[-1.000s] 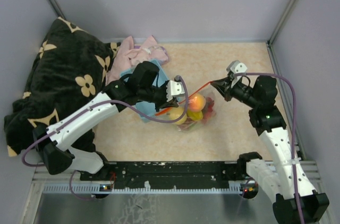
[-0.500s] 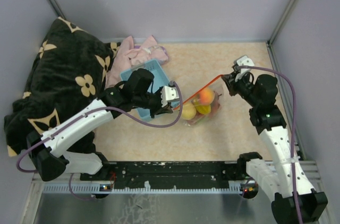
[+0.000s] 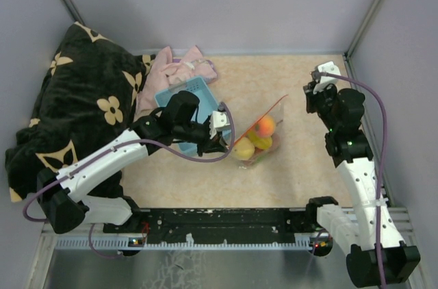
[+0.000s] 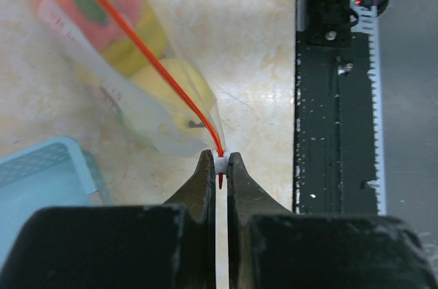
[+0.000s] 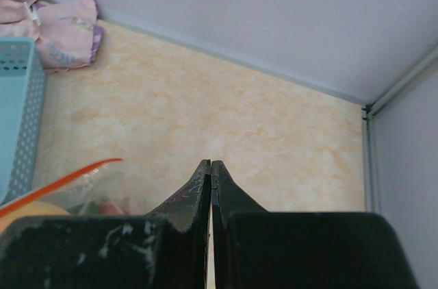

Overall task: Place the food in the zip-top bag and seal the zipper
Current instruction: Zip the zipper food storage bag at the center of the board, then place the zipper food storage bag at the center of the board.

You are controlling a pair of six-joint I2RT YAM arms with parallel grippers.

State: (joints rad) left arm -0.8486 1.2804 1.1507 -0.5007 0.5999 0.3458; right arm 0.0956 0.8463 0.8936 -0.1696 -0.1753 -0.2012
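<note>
Sealing looks nearly done: my left gripper pinches the zipper by its end, right gripper closed on nothing; next I'd confirm closure, then release.

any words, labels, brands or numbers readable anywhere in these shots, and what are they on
No text can be read in any view.
zip-top bag: faint marks on its white strip, too blurred to read.
black cloth: only a cream flower and star pattern, no letters.
</note>
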